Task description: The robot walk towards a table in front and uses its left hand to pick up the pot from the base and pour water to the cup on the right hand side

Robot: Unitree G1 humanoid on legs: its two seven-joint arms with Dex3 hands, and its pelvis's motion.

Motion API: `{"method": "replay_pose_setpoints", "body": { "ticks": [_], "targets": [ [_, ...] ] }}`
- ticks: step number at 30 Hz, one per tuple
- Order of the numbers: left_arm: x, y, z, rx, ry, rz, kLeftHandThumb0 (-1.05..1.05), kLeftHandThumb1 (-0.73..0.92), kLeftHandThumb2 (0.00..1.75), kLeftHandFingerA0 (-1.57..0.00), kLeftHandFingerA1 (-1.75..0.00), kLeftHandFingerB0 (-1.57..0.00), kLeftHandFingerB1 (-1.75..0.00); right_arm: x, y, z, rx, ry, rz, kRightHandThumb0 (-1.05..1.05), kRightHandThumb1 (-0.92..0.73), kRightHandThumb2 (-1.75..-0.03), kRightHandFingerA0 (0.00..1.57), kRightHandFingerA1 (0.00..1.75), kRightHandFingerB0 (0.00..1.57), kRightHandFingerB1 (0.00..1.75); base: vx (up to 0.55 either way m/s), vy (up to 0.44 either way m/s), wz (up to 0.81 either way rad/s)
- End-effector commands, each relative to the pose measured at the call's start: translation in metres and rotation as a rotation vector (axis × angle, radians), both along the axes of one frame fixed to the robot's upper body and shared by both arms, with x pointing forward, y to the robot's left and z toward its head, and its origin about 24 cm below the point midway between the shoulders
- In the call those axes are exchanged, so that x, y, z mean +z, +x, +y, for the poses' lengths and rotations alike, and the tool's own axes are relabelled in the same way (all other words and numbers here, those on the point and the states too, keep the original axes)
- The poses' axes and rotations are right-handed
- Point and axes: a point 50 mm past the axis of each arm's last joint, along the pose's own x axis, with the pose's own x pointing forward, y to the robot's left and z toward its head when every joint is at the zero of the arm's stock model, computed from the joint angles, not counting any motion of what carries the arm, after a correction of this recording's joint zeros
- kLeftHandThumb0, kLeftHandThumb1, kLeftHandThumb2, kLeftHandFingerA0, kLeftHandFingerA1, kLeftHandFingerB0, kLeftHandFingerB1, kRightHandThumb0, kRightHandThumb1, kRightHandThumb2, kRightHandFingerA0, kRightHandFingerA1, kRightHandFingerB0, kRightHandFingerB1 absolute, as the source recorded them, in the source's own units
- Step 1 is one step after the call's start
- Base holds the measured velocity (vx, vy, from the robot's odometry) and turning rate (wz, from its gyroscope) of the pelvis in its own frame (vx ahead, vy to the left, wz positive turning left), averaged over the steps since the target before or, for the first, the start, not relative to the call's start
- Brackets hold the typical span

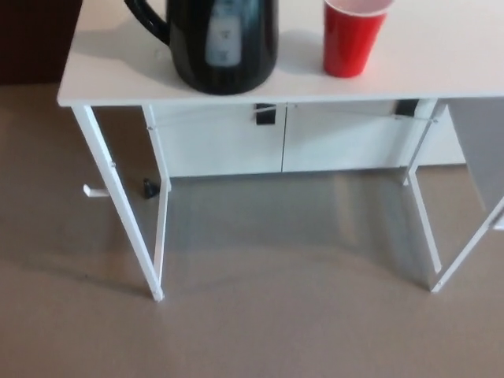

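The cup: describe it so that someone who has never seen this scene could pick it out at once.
A white table fills the top of the head view, on thin white legs over a brown floor. Two things stand on it: a black pot with a handle toward the left, and the cup to its right, apart from it. The cup is the smaller one, bright red, open-topped, pale inside.

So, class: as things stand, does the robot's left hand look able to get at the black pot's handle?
Probably not yet: no hand shows, and bare floor lies before the table. The pot has its handle unobstructed, pointing left.
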Motion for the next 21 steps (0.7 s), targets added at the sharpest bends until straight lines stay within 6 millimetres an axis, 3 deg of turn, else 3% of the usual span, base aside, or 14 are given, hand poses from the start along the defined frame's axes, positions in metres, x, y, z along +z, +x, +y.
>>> {"method": "replay_pose_setpoints", "body": {
  "ticks": [1,2,5,6,7,8,9,16,17,21],
  "targets": [
    [0.004,-0.001,0.007,-0.001,0.029,0.010,-0.21,0.51,0.55,-0.43,-0.39,-0.54,-0.39,0.001,-0.001,-0.002,0.001,-0.006,-0.010,-0.65,-0.18,-0.82,0.75,0.81,0.37,0.71,0.27,0.289,-0.28],
    [0.004,-0.001,0.007,0.001,0.028,0.011,-0.21,0.51,0.55,-0.43,-0.40,-0.54,-0.39,0.001,-0.002,-0.002,0.000,-0.007,-0.004,-0.65,-0.25,-0.67,0.69,0.79,0.38,0.74,0.27,0.285,-0.37],
    [0.004,-0.002,0.007,-0.006,0.028,0.010,-0.21,0.51,0.55,-0.43,-0.39,-0.54,-0.39,0.001,-0.002,-0.002,-0.002,-0.006,0.007,-0.62,-0.23,-0.69,0.71,0.78,0.38,0.74,0.15,0.182,0.01],
    [0.004,-0.002,0.007,-0.008,0.026,0.009,-0.21,0.51,0.55,-0.42,-0.39,-0.54,-0.39,0.001,-0.002,-0.002,-0.003,-0.005,0.005,-0.60,-0.15,-0.82,0.74,0.81,0.38,0.72,0.12,0.085,0.06],
    [0.005,-0.002,0.008,-0.007,0.024,0.008,-0.21,0.51,0.55,-0.42,-0.39,-0.54,-0.39,0.001,-0.001,-0.001,0.000,-0.005,0.003,-0.60,-0.15,-0.83,0.71,0.82,0.38,0.72,0.14,0.060,0.04],
    [0.005,-0.001,0.008,-0.004,0.024,0.006,-0.21,0.51,0.55,-0.42,-0.39,-0.54,-0.39,0.000,0.001,-0.001,0.003,-0.006,0.001,-0.60,-0.15,-0.83,0.71,0.82,0.38,0.72,0.14,0.018,0.05],
    [0.005,-0.001,0.008,-0.001,0.027,0.006,-0.22,0.49,0.55,-0.44,-0.40,-0.52,-0.39,0.000,0.002,0.000,0.018,-0.012,0.005,-0.65,-0.25,-0.68,0.76,0.82,0.36,0.76,0.16,0.004,0.08],
    [0.006,0.003,0.009,0.001,0.031,-0.001,-0.22,0.50,0.55,-0.43,-0.40,-0.54,-0.39,0.001,0.007,0.000,0.033,-0.012,-0.001,-0.67,-0.25,-0.66,0.78,0.80,0.36,0.74,0.18,-0.109,0.01],
    [0.007,0.003,0.009,-0.009,0.032,-0.005,-0.22,0.52,0.56,-0.41,-0.39,-0.53,-0.39,0.001,0.008,0.000,0.039,-0.016,-0.006,-0.65,-0.17,-0.81,0.78,0.83,0.39,0.74,0.26,-0.173,0.35],
    [0.006,0.002,0.009,-0.004,0.036,-0.003,-0.23,0.51,0.55,-0.43,-0.39,-0.55,-0.39,0.002,0.013,0.001,0.042,-0.017,-0.009,-0.61,-0.24,-0.69,0.66,0.79,0.33,0.73,0.21,-0.120,0.01]
  ]
}}
